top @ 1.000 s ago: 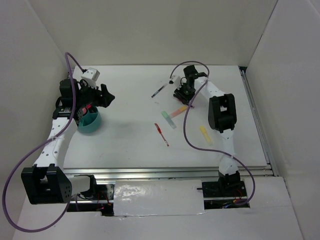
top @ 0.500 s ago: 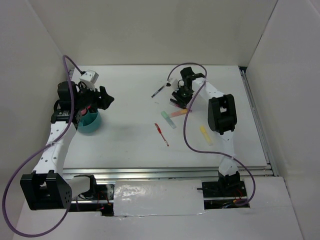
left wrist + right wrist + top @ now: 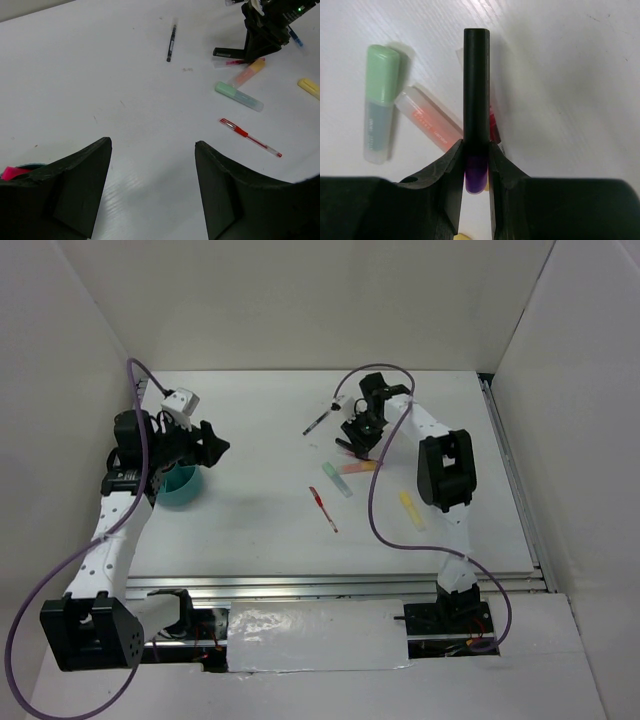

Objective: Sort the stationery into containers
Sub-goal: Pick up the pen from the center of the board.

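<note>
My right gripper (image 3: 476, 147) is shut on a purple-black marker (image 3: 476, 85), held just above the table at the back centre (image 3: 355, 435). Under it lie an orange highlighter (image 3: 430, 125), a pastel green highlighter (image 3: 380, 100) and a thin pink-red pen (image 3: 494, 127). A dark pen (image 3: 317, 422), a red pen (image 3: 323, 509) and a yellow highlighter (image 3: 411, 509) lie apart on the table. The teal cup (image 3: 180, 487) stands at the left with something pink inside (image 3: 10, 172). My left gripper (image 3: 152, 142) is open and empty, hovering just right of the cup.
White walls close in the table on the left, back and right. A metal rail (image 3: 515, 480) runs along the right edge. Purple cables (image 3: 375, 490) loop off both arms.
The right gripper's jaws have closed on the purple-black marker and moved slightly left. The left arm has shifted a little, its gripper still open.
</note>
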